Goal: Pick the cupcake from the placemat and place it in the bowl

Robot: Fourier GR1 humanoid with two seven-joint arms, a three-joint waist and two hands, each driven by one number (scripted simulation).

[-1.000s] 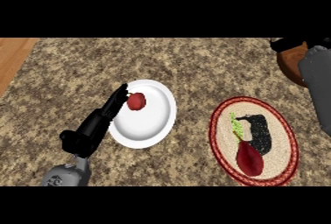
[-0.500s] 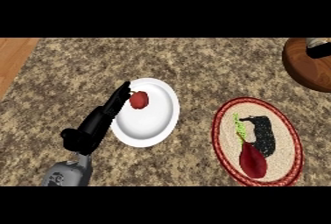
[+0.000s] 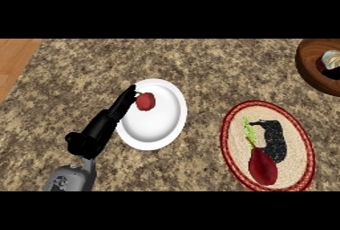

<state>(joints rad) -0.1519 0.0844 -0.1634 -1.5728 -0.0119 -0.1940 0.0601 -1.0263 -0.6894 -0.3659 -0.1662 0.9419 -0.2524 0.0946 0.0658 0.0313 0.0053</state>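
Observation:
A brown wooden bowl (image 3: 312, 67) sits at the counter's far right, cut off by the view's edge. Inside it lies a small pale-topped, dark-based item, apparently the cupcake (image 3: 327, 60). The oval red-rimmed placemat (image 3: 229, 139) lies right of centre and carries a black speckled thing (image 3: 274, 140), a green sprig (image 3: 249, 129) and a dark red piece (image 3: 262, 168). My left hand (image 3: 100, 130) is open at the left, its straight fingers (image 3: 126, 98) lying over the rim of a white plate. My right hand is out of sight.
The white plate (image 3: 159, 130) stands left of centre with a small red item (image 3: 145, 100) on it, just beside my left fingertips. A wooden floor strip (image 3: 16, 58) shows past the counter's left edge.
My right arm, which was over the bowl at the top right, has left the view. The bowl now shows with the pale-topped item inside. My left hand has stayed put.

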